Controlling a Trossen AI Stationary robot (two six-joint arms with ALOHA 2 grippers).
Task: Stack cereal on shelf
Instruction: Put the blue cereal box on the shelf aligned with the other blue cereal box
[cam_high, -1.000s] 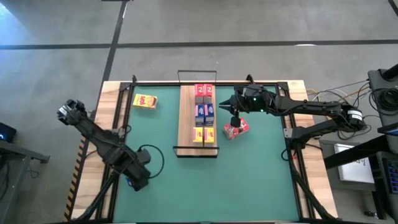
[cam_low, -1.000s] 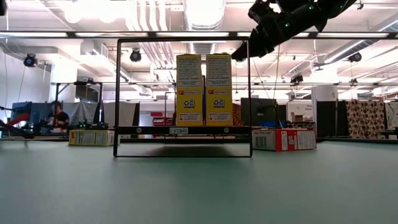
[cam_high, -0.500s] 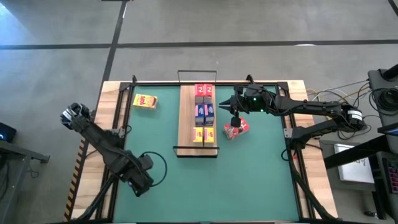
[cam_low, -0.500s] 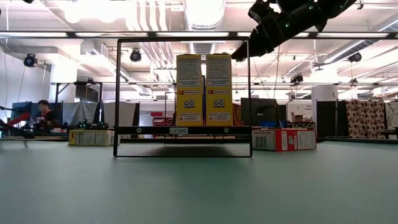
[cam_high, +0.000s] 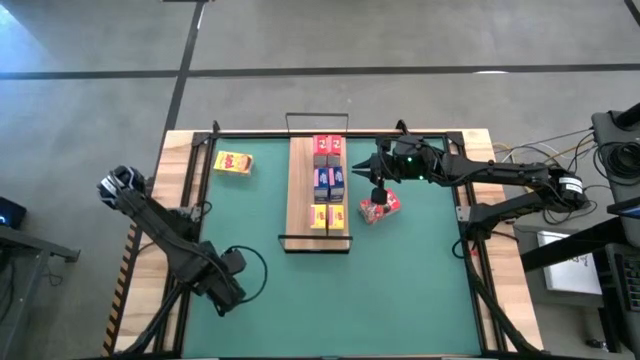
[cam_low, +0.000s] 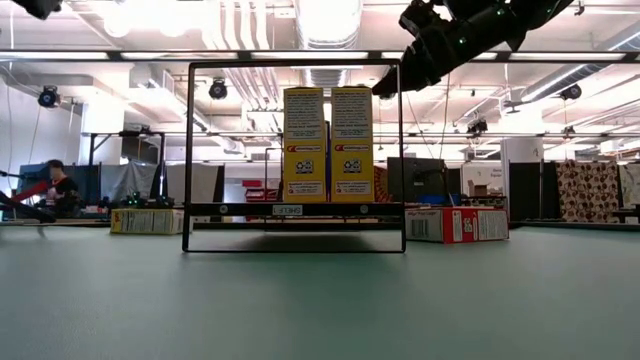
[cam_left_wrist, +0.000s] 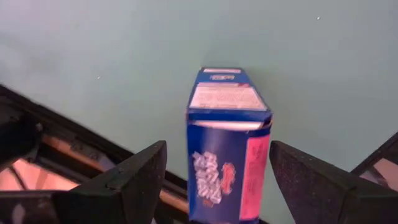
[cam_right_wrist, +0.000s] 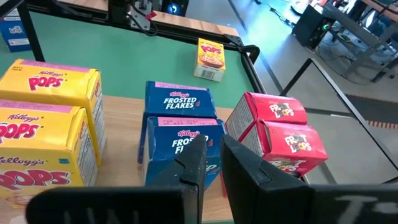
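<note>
Green mat (cam_high: 400, 280): covers the table top and carries every item listed. Shelf (cam_high: 300, 190): long light-wood board with a thin black wire frame at its ends, lying at the middle of the mat. Cereal on the shelf, six boxes standing upright in pairs: two red boxes (cam_high: 327, 146) at the far end, two blue boxes (cam_high: 328, 182) in the middle, two yellow boxes (cam_high: 327, 216) at the near end. Loose cereal on the mat: one red box (cam_high: 381, 207) lying flat just beside the shelf on its right side; one yellow box (cam_high: 233, 162) lying flat well apart from the shelf, toward the far left corner. Left gripper (cam_left_wrist: 214, 180): low over the near left part of the mat, well apart from the shelf, its fingers (cam_left_wrist: 130, 180) set wide on either side of a blue box (cam_left_wrist: 227, 152), not gripping it yet. Right gripper (cam_right_wrist: 211, 171): raised above the shelf's right edge beside the blue pair, the loose red box lying below and just beside it; its jaws are pressed nearly together and empty.
</note>
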